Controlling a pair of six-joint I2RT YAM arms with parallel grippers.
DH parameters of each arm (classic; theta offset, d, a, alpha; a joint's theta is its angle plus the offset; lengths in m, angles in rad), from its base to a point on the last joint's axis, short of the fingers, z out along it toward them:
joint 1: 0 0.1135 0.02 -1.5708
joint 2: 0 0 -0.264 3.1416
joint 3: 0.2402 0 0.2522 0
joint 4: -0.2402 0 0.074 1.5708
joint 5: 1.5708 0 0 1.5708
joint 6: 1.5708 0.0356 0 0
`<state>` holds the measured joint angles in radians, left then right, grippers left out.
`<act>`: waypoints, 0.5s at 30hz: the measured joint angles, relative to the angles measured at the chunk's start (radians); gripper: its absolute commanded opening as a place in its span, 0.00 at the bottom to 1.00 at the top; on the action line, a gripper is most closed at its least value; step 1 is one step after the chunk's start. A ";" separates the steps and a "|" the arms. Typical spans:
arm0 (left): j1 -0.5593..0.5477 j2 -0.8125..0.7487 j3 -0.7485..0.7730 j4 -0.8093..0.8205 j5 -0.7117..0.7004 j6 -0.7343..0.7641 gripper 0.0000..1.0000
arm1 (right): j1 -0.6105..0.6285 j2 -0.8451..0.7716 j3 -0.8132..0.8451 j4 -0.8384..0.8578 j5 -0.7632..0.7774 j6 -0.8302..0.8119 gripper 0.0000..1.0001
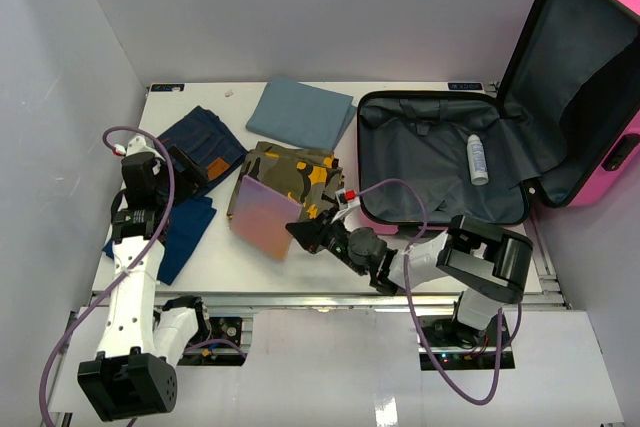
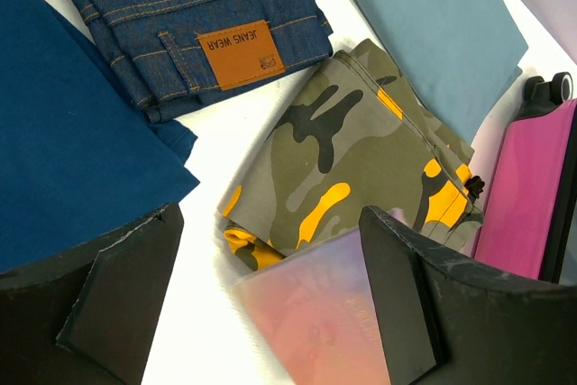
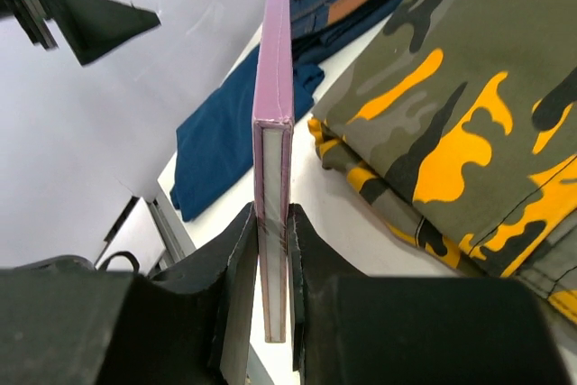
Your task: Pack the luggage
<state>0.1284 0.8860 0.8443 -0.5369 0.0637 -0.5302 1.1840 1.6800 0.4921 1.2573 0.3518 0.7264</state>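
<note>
The pink luggage (image 1: 600, 127) lies open at the right, lid up, with a white bottle (image 1: 478, 158) in its dark grey lining. My right gripper (image 1: 303, 233) is shut on a thin pink iridescent book (image 1: 266, 217), holding it by its edge above the table beside the camouflage garment (image 1: 295, 175). In the right wrist view the book (image 3: 273, 123) stands edge-on between the fingers (image 3: 236, 259). My left gripper (image 1: 190, 169) is open and empty over the jeans (image 1: 205, 143); in its wrist view the book (image 2: 311, 313) shows between its open fingers (image 2: 397, 295).
A dark blue cloth (image 1: 180, 232) lies at the left front. A folded grey-blue cloth (image 1: 300, 112) lies at the back centre. The luggage's pink side (image 2: 527, 196) shows at the right of the left wrist view. White walls enclose the table.
</note>
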 measured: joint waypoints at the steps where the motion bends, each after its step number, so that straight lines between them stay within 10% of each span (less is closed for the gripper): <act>1: 0.000 0.000 -0.001 0.000 0.001 0.002 0.90 | -0.006 -0.013 -0.003 -0.006 -0.001 -0.001 0.08; 15: 0.000 -0.028 0.000 0.020 0.069 0.002 0.89 | -0.280 -0.494 -0.081 -0.239 0.002 0.010 0.08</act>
<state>0.1280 0.8582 0.8439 -0.5169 0.1325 -0.5283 0.9043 1.1863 0.4112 1.0180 0.3535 0.7360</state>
